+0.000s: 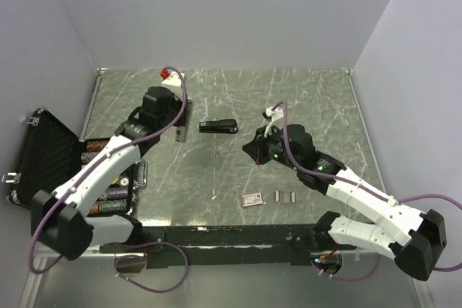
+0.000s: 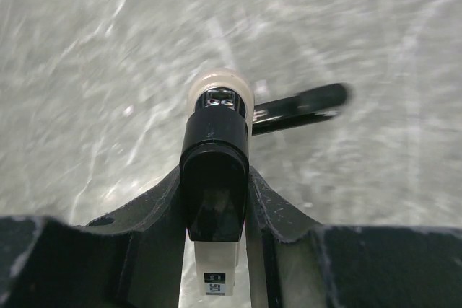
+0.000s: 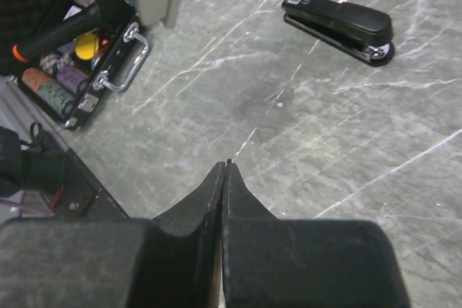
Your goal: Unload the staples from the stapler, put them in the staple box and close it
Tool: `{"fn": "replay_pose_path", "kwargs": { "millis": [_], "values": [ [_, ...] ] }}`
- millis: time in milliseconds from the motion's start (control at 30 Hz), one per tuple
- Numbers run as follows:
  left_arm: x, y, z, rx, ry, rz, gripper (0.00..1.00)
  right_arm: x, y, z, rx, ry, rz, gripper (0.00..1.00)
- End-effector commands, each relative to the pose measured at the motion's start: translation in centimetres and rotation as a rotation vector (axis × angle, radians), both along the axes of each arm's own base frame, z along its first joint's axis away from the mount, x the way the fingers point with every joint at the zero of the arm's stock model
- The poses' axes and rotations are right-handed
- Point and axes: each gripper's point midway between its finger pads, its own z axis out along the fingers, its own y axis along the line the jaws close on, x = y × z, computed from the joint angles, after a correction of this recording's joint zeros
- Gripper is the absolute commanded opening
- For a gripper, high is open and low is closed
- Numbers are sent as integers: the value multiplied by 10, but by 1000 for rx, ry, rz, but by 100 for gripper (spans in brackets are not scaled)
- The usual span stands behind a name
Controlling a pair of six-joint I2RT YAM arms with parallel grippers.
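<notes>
Centrally, the stapler [image 1: 218, 126] lies left-to-right on the desk [image 1: 317, 99] (staples [image 1: 286, 196] nearer the arms); right tool [image 3: 225, 167] closed, left tool [image 2: 214, 172] gripping a black-and-white stapler [image 2: 216, 131].

Open case [image 1: 50, 149], poker chips [image 3: 43, 84] inside, far left; red-and-white box [image 1: 253, 199] near front.

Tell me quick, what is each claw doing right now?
Left gripper: closed on a black-and-cream stapler-like object.
Right gripper: closed, holding nothing.

Black stapler [image 1: 218, 126] lies closed, staples [image 1: 291, 196] well apart
</notes>
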Motion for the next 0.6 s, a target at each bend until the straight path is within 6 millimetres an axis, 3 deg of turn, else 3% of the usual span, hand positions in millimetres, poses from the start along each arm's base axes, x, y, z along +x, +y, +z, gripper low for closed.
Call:
{"fn": "replay_pose_path", "kwargs": {
  "millis": [0,233,567],
  "values": [
    [29,21,0,-44,44,83,1,-3,8,0,36,14,36,0],
    [48,32,-71,-13,246,129,1,-11,18,-4,60,47,90,0],
    [44,34,-153,7,477,134,1,-16,13,-3,63,34,92,0]
  ]
}}
